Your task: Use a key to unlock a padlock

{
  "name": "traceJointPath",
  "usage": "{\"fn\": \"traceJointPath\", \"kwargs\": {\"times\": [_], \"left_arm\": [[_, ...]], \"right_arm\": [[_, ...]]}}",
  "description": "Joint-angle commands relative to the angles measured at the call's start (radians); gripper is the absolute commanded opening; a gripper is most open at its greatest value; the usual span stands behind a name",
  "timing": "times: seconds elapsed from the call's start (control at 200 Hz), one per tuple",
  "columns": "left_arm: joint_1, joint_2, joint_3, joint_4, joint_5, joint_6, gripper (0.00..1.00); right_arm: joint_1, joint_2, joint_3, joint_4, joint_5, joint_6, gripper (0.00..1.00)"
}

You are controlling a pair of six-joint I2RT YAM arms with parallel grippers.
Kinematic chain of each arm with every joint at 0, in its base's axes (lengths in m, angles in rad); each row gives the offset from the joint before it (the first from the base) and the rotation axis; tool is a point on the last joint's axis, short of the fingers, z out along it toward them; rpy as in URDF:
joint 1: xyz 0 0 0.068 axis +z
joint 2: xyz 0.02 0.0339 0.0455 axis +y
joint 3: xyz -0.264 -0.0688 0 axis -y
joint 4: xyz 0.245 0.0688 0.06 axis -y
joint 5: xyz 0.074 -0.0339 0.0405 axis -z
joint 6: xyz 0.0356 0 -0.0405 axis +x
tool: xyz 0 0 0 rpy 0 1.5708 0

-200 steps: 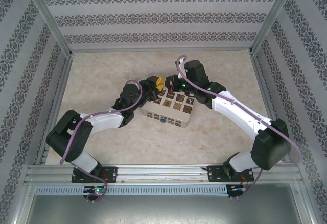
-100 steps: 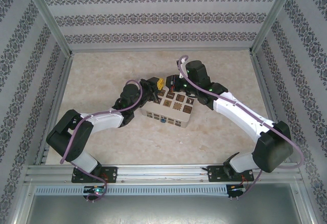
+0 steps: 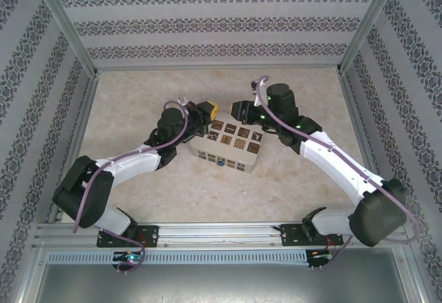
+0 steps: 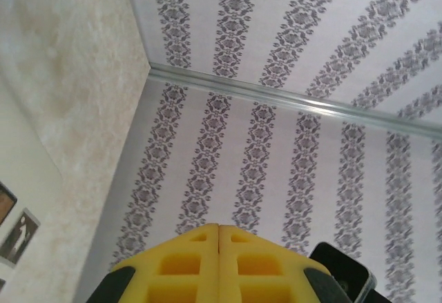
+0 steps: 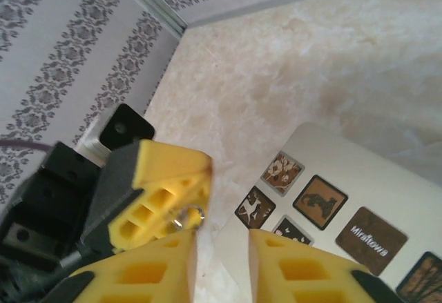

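Observation:
A cream box (image 3: 231,145) with dark patterned squares lies mid-table, and the tiny blue padlock (image 3: 219,163) sits on its near side. My left gripper (image 3: 209,110) hovers past the box's far left corner, its yellow fingers pressed together (image 4: 219,232). In the right wrist view a small silvery ring, the key (image 5: 188,214), sticks out at the tip of the left gripper's fingers (image 5: 166,186). My right gripper (image 5: 222,246) faces it from the right and stands open, with its left finger just below the key and nothing between its fingers. In the top view the right gripper (image 3: 237,108) is a finger's width from the left one.
Patterned walls and a metal frame (image 3: 221,70) close in the table on three sides. The box top (image 5: 359,179) lies well below the right gripper. Bare marble-look tabletop (image 3: 290,179) stretches right of and in front of the box.
Both grippers have stayed near the box's far edge. The left gripper has shut, and the right gripper has opened and pulled slightly away to the right.

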Motion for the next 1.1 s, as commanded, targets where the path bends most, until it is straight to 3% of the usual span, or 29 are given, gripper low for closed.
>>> {"fn": "traceJointPath", "kwargs": {"times": [0.0, 0.21, 0.35, 0.5, 0.744, 1.099], "left_arm": [[0.033, -0.088, 0.091, -0.182, 0.079, 0.346, 0.0], [0.064, -0.144, 0.235, -0.397, 0.244, 0.723, 0.0], [0.066, -0.141, 0.299, -0.459, 0.345, 0.852, 0.0], [0.065, -0.123, 0.324, -0.438, 0.41, 0.869, 0.0], [0.065, -0.104, 0.316, -0.38, 0.428, 0.834, 0.0], [0.066, -0.104, 0.314, -0.382, 0.431, 0.825, 0.0]], "right_arm": [[-0.045, -0.067, -0.052, 0.1, -0.163, -0.003, 0.35], [-0.095, -0.139, -0.154, 0.304, -0.365, 0.101, 0.49], [-0.095, -0.119, -0.183, 0.475, -0.445, 0.213, 0.51], [-0.082, -0.079, -0.183, 0.62, -0.466, 0.298, 0.51], [-0.048, -0.011, -0.139, 0.649, -0.479, 0.311, 0.5], [-0.014, 0.044, -0.127, 0.685, -0.487, 0.339, 0.39]]}}
